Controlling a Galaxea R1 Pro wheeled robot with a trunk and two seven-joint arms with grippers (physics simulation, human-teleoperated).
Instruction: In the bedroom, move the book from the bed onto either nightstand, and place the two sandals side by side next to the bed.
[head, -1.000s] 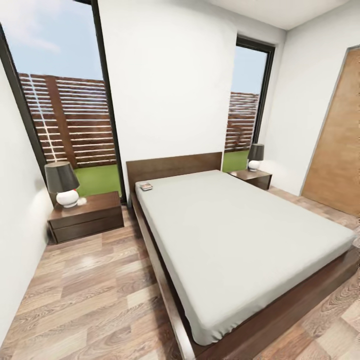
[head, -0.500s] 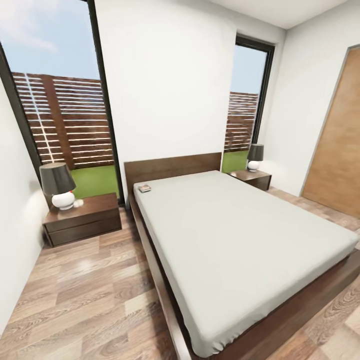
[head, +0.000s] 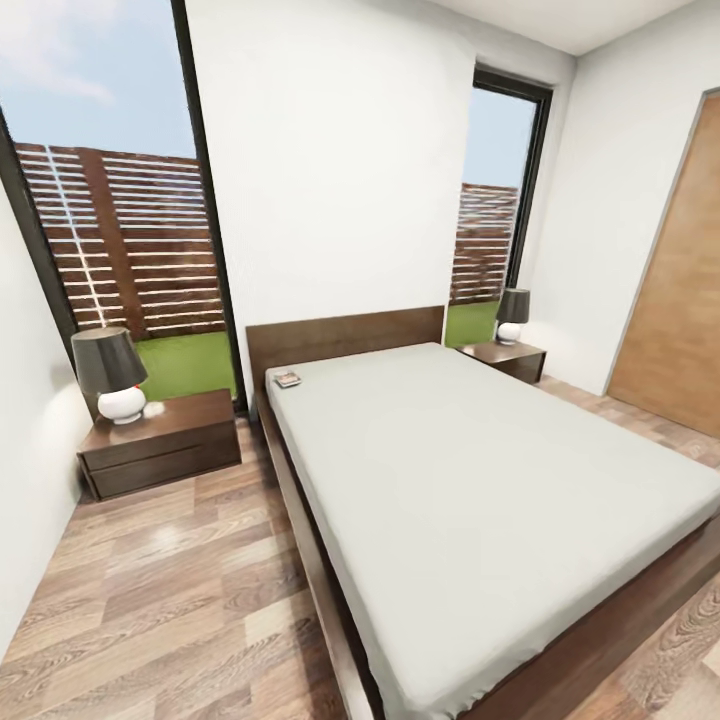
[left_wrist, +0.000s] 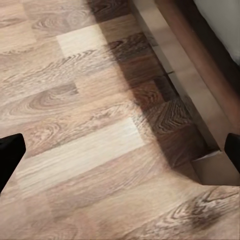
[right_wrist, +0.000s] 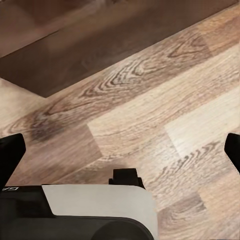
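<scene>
**Bedroom inspection: book on the bed, both grippers empty over the floor**

From the head camera I see the bed (head: 480, 480), with its bare pale mattress, against the white wall between two tall black-framed windows. The book (head: 288, 379) lies flat on the mattress in the corner by the headboard, on the side nearest the closer nightstand (head: 160, 440). That nightstand stands just beside the bed and carries a dark-shaded lamp (head: 108, 372). The second nightstand (head: 505, 358), across the bed, holds a matching lamp (head: 513, 313). A wooden door (head: 675, 280) is beyond the bed's far side.

My left gripper (left_wrist: 120, 150) is spread wide and holds nothing above the wood-plank floor (left_wrist: 75, 125), next to the bed frame. My right gripper (right_wrist: 120, 150) is likewise spread wide and empty over the floor.
</scene>
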